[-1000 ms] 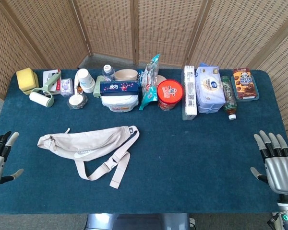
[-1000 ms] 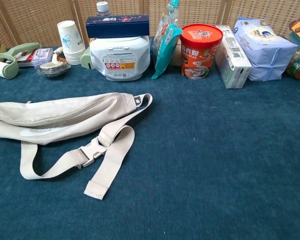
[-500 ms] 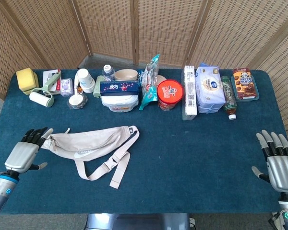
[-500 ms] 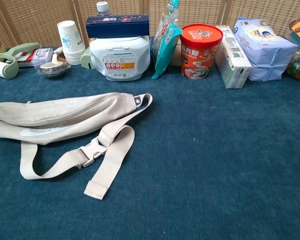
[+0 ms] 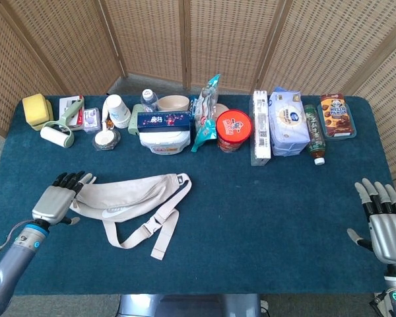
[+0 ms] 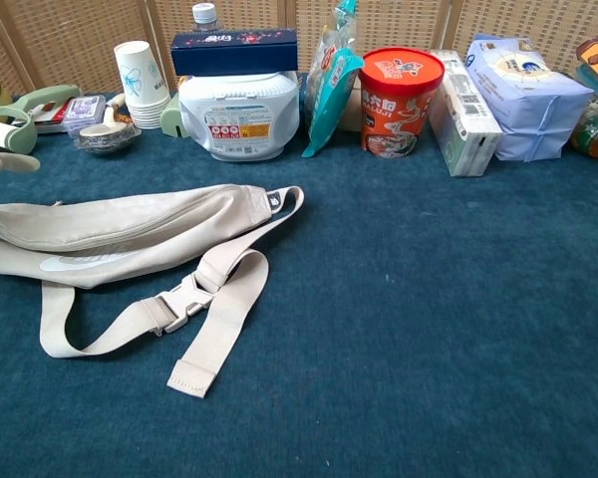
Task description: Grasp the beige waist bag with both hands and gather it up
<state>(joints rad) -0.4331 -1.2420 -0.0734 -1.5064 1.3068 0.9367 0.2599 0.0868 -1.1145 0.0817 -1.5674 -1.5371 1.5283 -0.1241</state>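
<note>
The beige waist bag (image 5: 129, 193) lies flat on the blue table, its strap and buckle (image 5: 150, 226) trailing toward the front edge. The chest view shows the bag (image 6: 120, 229) at left with the strap end (image 6: 191, 376) loose. My left hand (image 5: 58, 196) hovers over the bag's left end, fingers spread and holding nothing; only a fingertip (image 6: 10, 161) of it shows in the chest view. My right hand (image 5: 385, 226) stays at the table's right edge, fingers apart, far from the bag.
A row of goods lines the back: a lint roller (image 5: 57, 137), paper cups (image 5: 117, 110), a white tub (image 5: 164, 139) under a dark box, a red noodle cup (image 5: 233, 130), tissue packs (image 5: 288, 121), a bottle (image 5: 315, 140) and a biscuit box (image 5: 336, 114).
My left hand has moved in from the table's left edge to over the bag's left end. The right hand has barely shifted. The bag has not moved.
</note>
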